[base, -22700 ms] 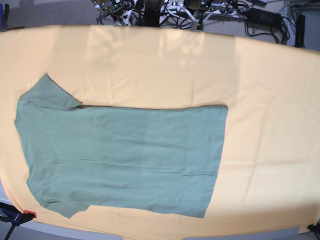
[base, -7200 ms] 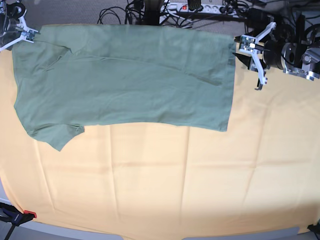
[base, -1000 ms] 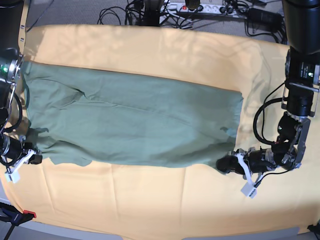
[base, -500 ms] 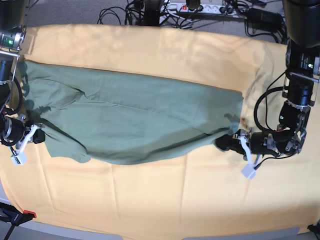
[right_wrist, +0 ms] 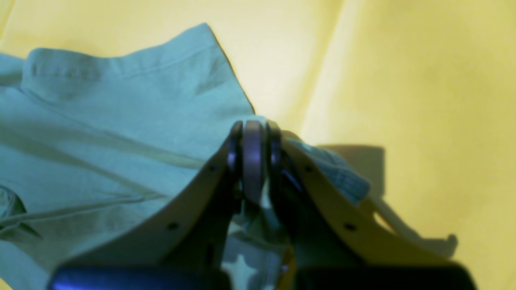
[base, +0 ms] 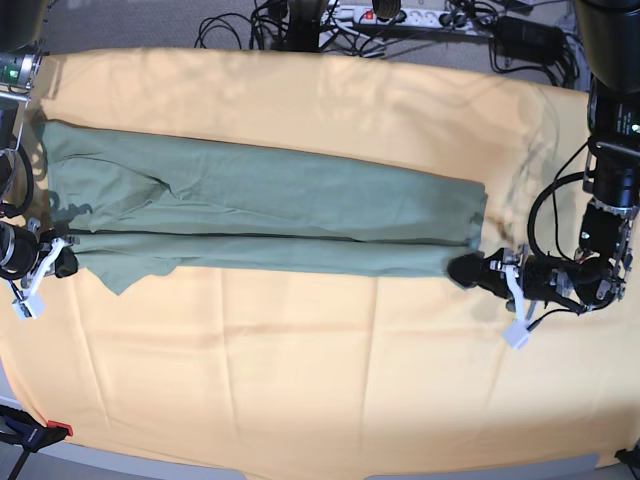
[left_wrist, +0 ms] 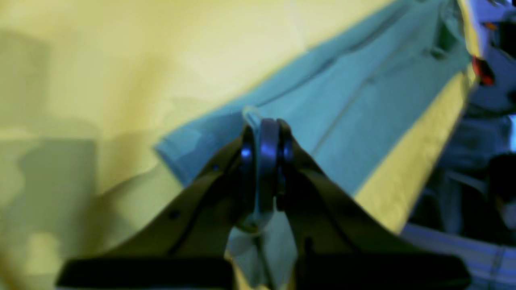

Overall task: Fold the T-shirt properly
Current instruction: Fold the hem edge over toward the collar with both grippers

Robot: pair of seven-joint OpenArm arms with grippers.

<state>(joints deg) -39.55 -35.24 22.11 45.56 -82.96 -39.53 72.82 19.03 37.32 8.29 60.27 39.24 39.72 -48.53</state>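
While both sets of fingers are clenched on the T-shirt, the lengthwise fold is in hand: the garment lies as a long band across the far half of the yellow-covered counter. Left gripper pinches the hem-end corner; right gripper pinches the sleeve end. The near strip looks doubled over. Next move, as I judge it: lay the edge flat, aligned, then let go without dragging the cloth.

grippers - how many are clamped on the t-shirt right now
2: the left gripper pinches the T-shirt at its hem corner; the right gripper pinches its sleeve end.
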